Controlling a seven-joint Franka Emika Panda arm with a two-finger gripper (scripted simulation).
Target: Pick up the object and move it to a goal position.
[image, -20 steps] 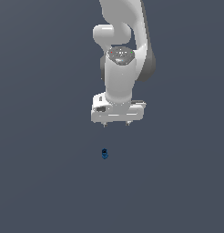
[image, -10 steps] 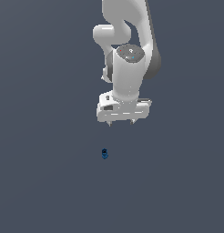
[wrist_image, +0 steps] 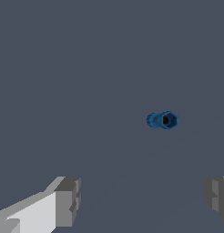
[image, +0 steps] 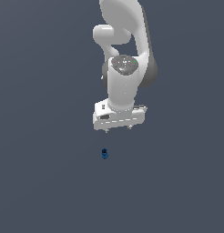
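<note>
A flat, featureless slate-grey surface (image: 45, 182) fills the whole exterior view with no edge, wall or horizon to mark where it ends. From the top centre of that frame the glossy white, jointed robot arm (image: 125, 54) comes down and ends in a white block-shaped gripper (image: 118, 129) just above mid-frame, its two short finger stubs set wide apart and holding nothing. The small dark-blue, roughly cylindrical object with lighter blue patches (image: 104, 154) lies on the grey surface just below the gripper and a little toward the exterior view's left, apart from it and untouched. Bare grey ground surrounds it on every side. In the wrist view the object (wrist_image: 162, 120) shows a dark hollow end, and the grey fingertips (wrist_image: 67, 201) are cut off by the frame. The arm's upper part runs out of the exterior view's top.
</note>
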